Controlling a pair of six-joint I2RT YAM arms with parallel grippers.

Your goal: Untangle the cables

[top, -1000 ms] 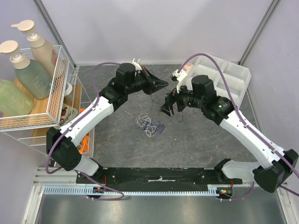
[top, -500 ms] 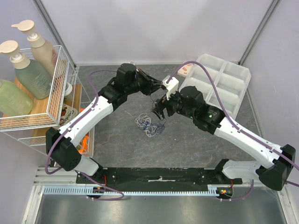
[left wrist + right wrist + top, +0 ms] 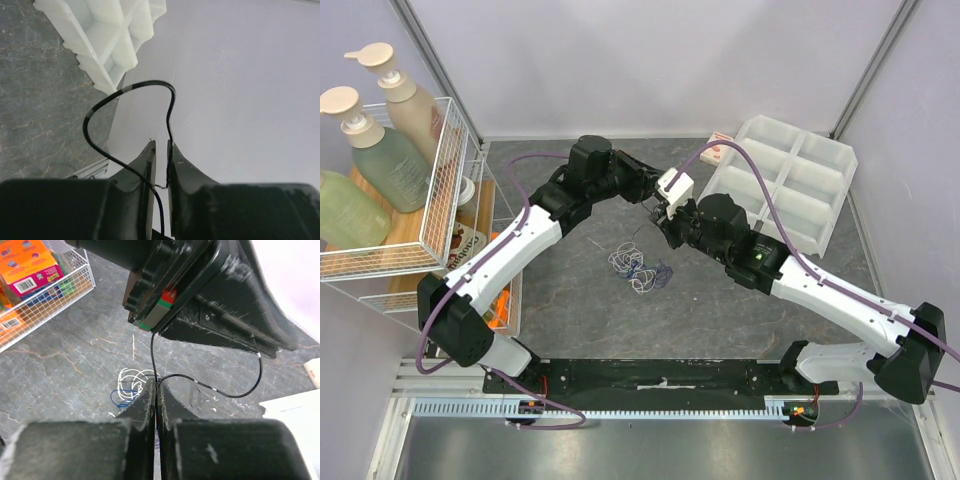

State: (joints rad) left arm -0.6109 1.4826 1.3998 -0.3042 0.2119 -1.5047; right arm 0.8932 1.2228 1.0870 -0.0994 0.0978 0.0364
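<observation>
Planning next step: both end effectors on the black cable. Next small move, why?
Probably ease left end effector and right end effector apart: the right pinches the black cable, the left is slightly open around it, slack loops between them, white and blue cables lie below.
</observation>
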